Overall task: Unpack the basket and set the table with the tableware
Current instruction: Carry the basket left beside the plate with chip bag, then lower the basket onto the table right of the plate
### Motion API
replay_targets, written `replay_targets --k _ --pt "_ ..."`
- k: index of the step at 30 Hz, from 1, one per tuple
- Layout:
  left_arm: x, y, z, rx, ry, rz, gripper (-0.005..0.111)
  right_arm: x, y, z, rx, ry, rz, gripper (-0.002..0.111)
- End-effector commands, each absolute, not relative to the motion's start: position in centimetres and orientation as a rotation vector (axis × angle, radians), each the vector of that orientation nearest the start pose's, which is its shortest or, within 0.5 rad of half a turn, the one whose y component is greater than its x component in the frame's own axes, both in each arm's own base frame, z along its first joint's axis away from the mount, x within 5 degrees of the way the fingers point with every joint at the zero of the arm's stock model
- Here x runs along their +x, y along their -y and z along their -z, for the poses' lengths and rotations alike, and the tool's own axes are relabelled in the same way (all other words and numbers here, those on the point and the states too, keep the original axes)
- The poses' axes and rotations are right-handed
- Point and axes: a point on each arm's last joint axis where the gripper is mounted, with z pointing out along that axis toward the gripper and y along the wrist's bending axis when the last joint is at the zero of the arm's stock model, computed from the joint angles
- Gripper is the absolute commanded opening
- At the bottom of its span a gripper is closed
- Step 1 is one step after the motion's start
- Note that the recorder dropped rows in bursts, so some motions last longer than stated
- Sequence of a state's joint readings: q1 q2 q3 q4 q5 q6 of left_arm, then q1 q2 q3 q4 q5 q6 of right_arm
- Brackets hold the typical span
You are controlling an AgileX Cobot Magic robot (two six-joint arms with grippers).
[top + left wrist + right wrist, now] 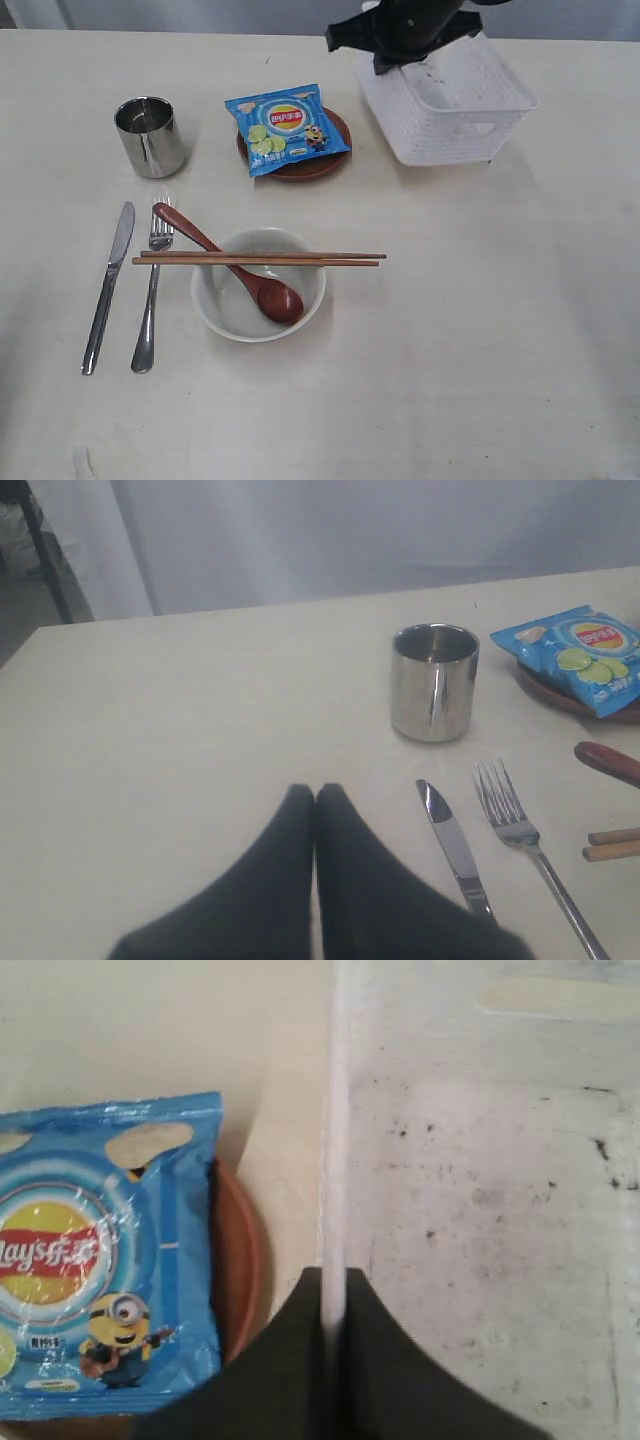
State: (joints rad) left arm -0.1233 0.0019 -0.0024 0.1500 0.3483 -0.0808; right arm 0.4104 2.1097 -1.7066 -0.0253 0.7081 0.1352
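Observation:
The white basket [460, 110] stands at the table's far right, its inside bare. My right gripper [333, 1272] is shut on its left rim [335, 1110]. The arm [400, 30] hangs over that corner. On the table [480, 330] lie a knife [107, 285] and fork [152, 290] side by side. A steel cup [150, 135] stands behind them. The bowl [225, 300] holds a wooden spoon [235, 268], with two chopsticks [260, 258] across its rim. My left gripper [315, 790] is shut on nothing, over bare table beside the knife [455, 845].
A blue snack bag [287, 127] lies on the small brown plate [300, 170], just left of the basket. The plate's edge [240, 1260] sits close to the basket wall. A pale curtain backs the table's far edge.

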Motion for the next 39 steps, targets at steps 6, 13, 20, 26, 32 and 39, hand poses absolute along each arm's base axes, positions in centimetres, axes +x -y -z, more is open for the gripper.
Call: replay_targets --k 6,13,20,26,32,39 --pt "5.4 0.2 -18.2 0.137 -1.822 -0.001 0.000 43.8 -15.1 -20.7 -0.077 -2.679 -0.077 -0.001" --pt "5.4 0.2 -18.2 0.137 -1.822 -0.001 0.000 43.2 -17.8 -18.3 0.040 -2.735 -0.123 -0.001" --pt "5.4 0.2 -18.2 0.137 -1.822 -0.001 0.000 42.0 -20.6 -16.4 0.038 -2.787 -0.127 -0.001" --pt "5.4 0.2 -18.2 0.137 -1.822 -0.001 0.000 41.6 -21.3 -16.3 0.046 -2.791 -0.115 -0.001" --pt "5.4 0.2 -18.2 0.137 -1.822 -0.001 0.000 41.0 -20.5 -16.0 0.023 -2.869 0.025 -0.001" --pt "5.4 0.2 -18.2 0.137 -1.822 -0.001 0.000 40.3 -20.8 -15.9 0.053 -2.920 0.030 -0.001"
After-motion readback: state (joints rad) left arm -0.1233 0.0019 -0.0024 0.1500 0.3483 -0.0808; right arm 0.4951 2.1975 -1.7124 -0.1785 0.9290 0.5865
